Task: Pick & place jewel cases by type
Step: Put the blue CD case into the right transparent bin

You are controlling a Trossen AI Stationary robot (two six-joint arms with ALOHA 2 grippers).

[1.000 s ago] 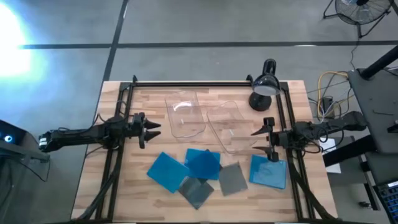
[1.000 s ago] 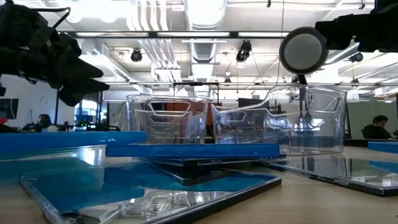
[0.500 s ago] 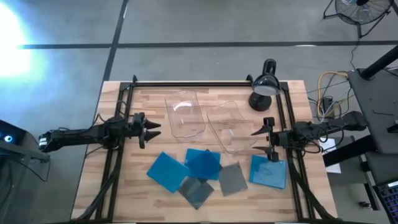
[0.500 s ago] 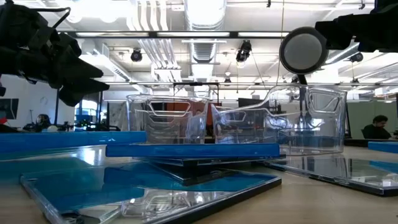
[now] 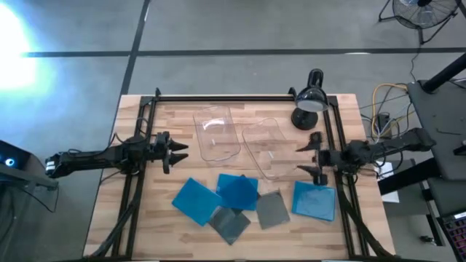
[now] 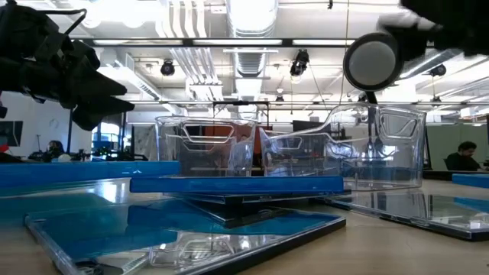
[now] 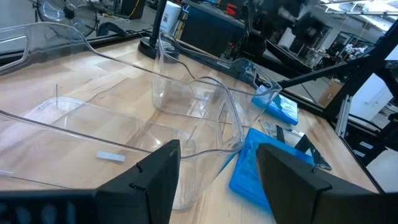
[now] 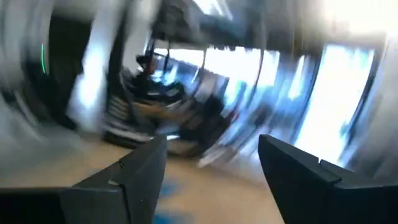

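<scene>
Several jewel cases lie flat on the near half of the table. Blue ones are at the left (image 5: 196, 200), the middle (image 5: 237, 191) and the right (image 5: 314, 201). Grey ones (image 5: 230, 223) (image 5: 273, 208) partly overlap them. The middle blue case (image 6: 237, 184) rests on top of a grey one. My left gripper (image 5: 178, 151) (image 7: 214, 186) hovers open at the table's left side, pointing at the clear trays. My right gripper (image 5: 306, 159) (image 8: 211, 186) hovers open at the right side, just beyond the right blue case.
Two clear plastic trays (image 5: 217, 132) (image 5: 268, 148) stand mid-table between the grippers. A black desk lamp (image 5: 309, 100) stands at the far right corner. Dark frame rails (image 5: 138, 182) (image 5: 338, 196) run along the table's left, right and far edges.
My right gripper has risen and shifted a little toward the table's far edge, away from the right blue case. It is still moving, as its wrist view is smeared. No case has moved.
</scene>
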